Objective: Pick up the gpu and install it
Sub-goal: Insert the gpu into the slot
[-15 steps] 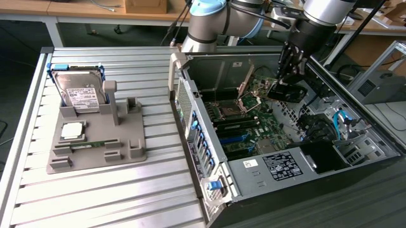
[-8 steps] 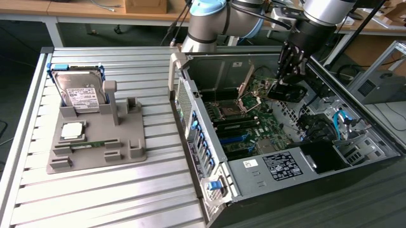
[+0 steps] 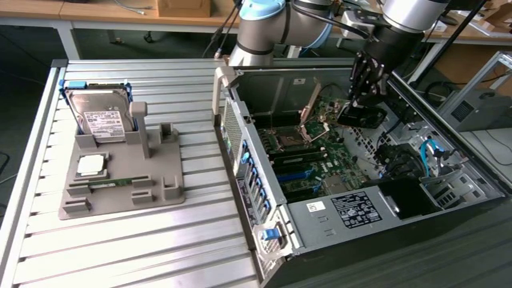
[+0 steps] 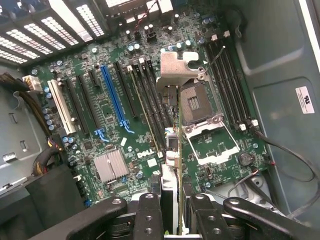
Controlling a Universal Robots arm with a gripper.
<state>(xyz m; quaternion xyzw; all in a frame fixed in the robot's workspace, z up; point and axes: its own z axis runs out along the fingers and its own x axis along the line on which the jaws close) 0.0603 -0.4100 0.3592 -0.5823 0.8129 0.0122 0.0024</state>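
Observation:
My gripper (image 3: pixel 363 96) hangs inside the open computer case (image 3: pixel 240 129), above the motherboard (image 3: pixel 308 159). It is shut on the gpu (image 3: pixel 358 114), a thin dark card that hangs below the fingers. In the wrist view the gpu (image 4: pixel 173 150) shows edge-on between the two black fingers (image 4: pixel 150 216), and the gripper (image 4: pixel 174 222) holds it over the area between the memory slots and the open CPU socket (image 4: pixel 197 107). The card is clear of the board. The blue expansion slot (image 4: pixel 113 97) and the white one (image 4: pixel 62 107) lie off to one side of it.
A grey fixture (image 3: pixel 120 180) at the exterior view's left carries a silver hard drive (image 3: pixel 100 117), a processor chip (image 3: pixel 90 165) and a green memory stick (image 3: pixel 116 182). The case holds a power supply (image 3: pixel 360 207), cables (image 3: pixel 400 159) and a raised metal socket lever (image 4: pixel 177 67).

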